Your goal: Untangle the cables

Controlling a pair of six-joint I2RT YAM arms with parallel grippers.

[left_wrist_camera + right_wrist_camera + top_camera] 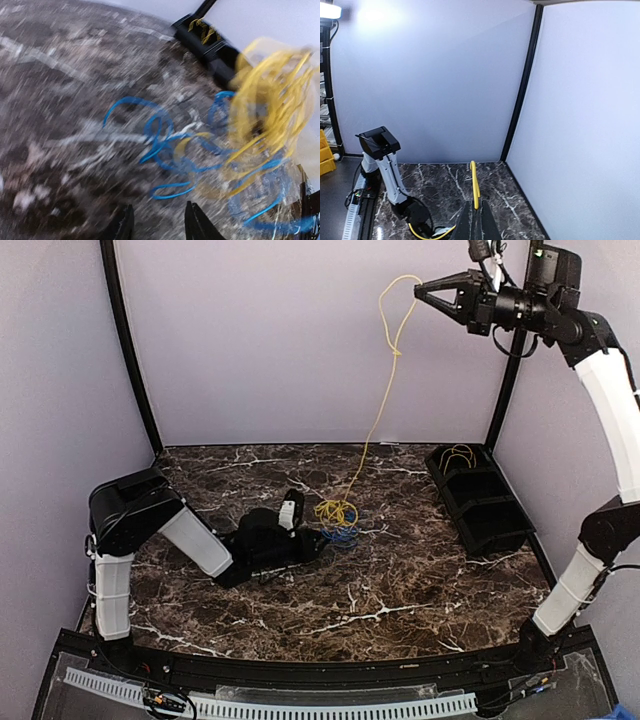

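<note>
Gripping a yellow cable, the right claw is clenched high above the surface; left claw stands released beside the tangle at mid-surface.

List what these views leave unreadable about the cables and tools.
Left wrist view: motion blur smears the yellow cables and blue cables; crossings untraceable.
Right wrist view: the bottom edge cuts off the right tool, hiding its grip.
</note>
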